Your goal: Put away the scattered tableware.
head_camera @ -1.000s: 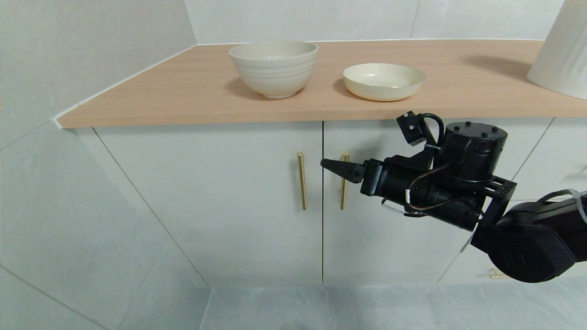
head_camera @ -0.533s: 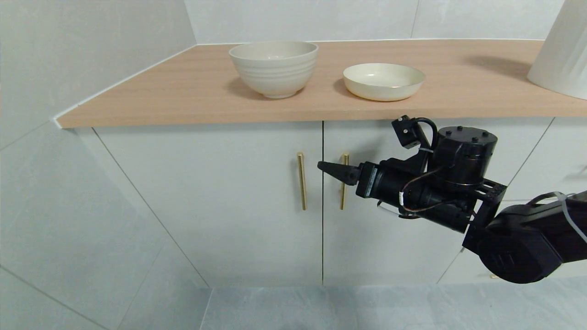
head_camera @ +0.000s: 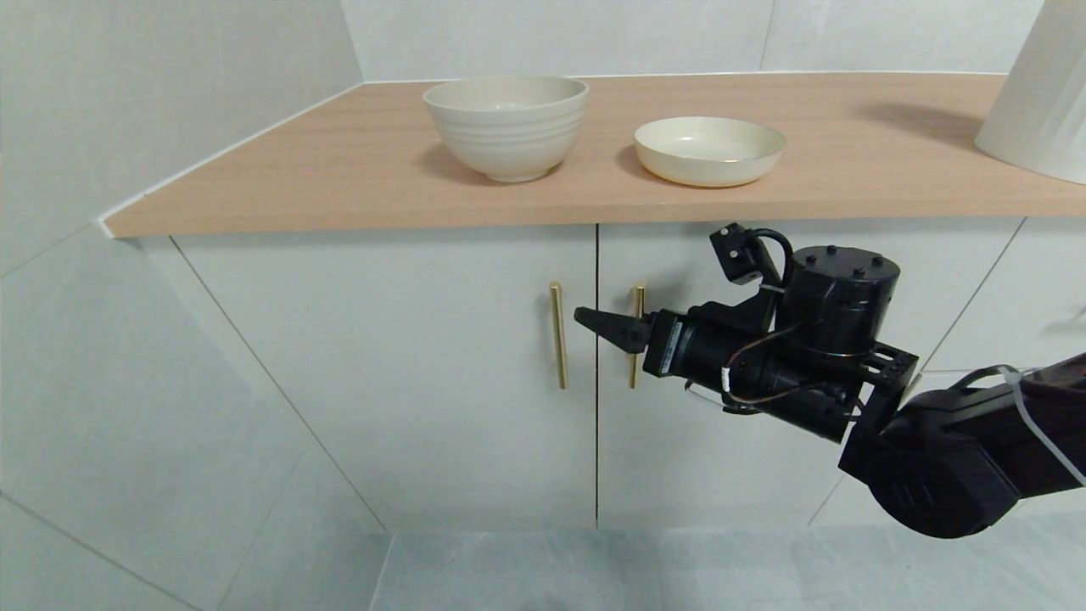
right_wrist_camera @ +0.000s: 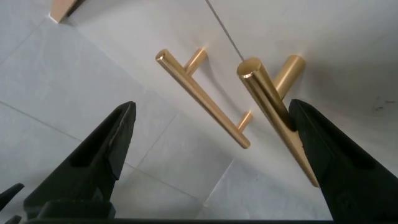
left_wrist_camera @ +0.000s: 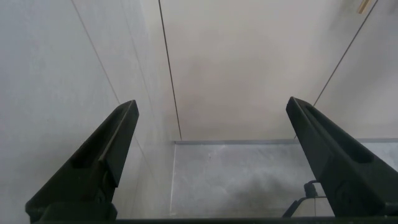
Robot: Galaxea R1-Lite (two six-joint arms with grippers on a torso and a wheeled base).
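A deep cream bowl (head_camera: 506,123) and a shallow cream dish (head_camera: 709,150) stand side by side on the wooden countertop (head_camera: 339,187). Below the counter, my right gripper (head_camera: 594,321) points at the white cabinet doors, its tip between the two brass handles (head_camera: 557,335) (head_camera: 636,335). In the right wrist view this gripper (right_wrist_camera: 211,109) is open, with both handles (right_wrist_camera: 202,99) (right_wrist_camera: 277,118) seen between its fingers; the nearer handle lies close to one finger (right_wrist_camera: 323,162). My left gripper (left_wrist_camera: 211,107) is open and holds nothing, hanging over the grey floor by a cabinet front.
A tall white object (head_camera: 1035,93) stands at the counter's far right. The seam between the two doors (head_camera: 596,382) runs between the handles. A tiled wall (head_camera: 127,382) closes off the left side, and grey floor (head_camera: 594,568) lies below.
My right gripper has moved left and a little down, its tip still between the two handles. The bowl and dish have not moved.
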